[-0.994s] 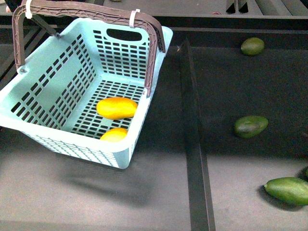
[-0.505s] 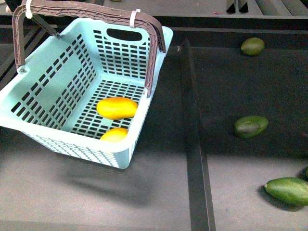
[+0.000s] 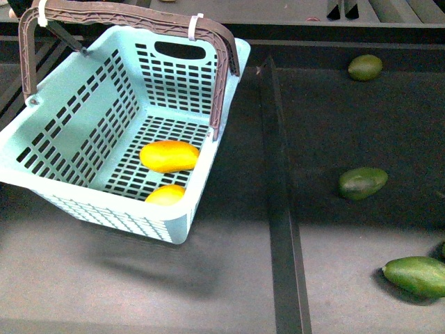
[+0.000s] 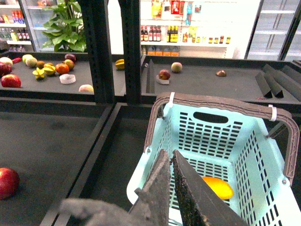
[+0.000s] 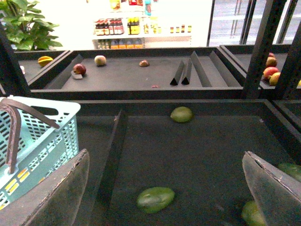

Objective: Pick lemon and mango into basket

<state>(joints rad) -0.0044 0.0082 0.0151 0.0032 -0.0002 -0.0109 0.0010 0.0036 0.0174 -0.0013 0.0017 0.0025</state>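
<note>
The light teal basket (image 3: 83, 132) stands at the left of the front view with its brown handles (image 3: 125, 14) raised. Inside on its slotted floor lies the elongated yellow-orange mango (image 3: 169, 156). The plumper lemon (image 3: 165, 194) sits just in front of it, half hidden behind the near wall. Neither gripper appears in the front view. My left gripper (image 4: 170, 151) is shut with nothing in it, hovering short of the near side of the basket (image 4: 263, 155), and the mango (image 4: 217, 187) shows beside its fingers. Over the dark shelf to the right, my right gripper (image 5: 164, 155) is wide open and empty.
Dark green oval fruits lie on the right shelf section (image 3: 365, 67), (image 3: 362, 182), (image 3: 415, 275). A raised dark divider (image 3: 278, 195) runs between the basket's section and theirs. A red apple (image 4: 7, 182) lies left of the basket. Shelves with more fruit stand behind.
</note>
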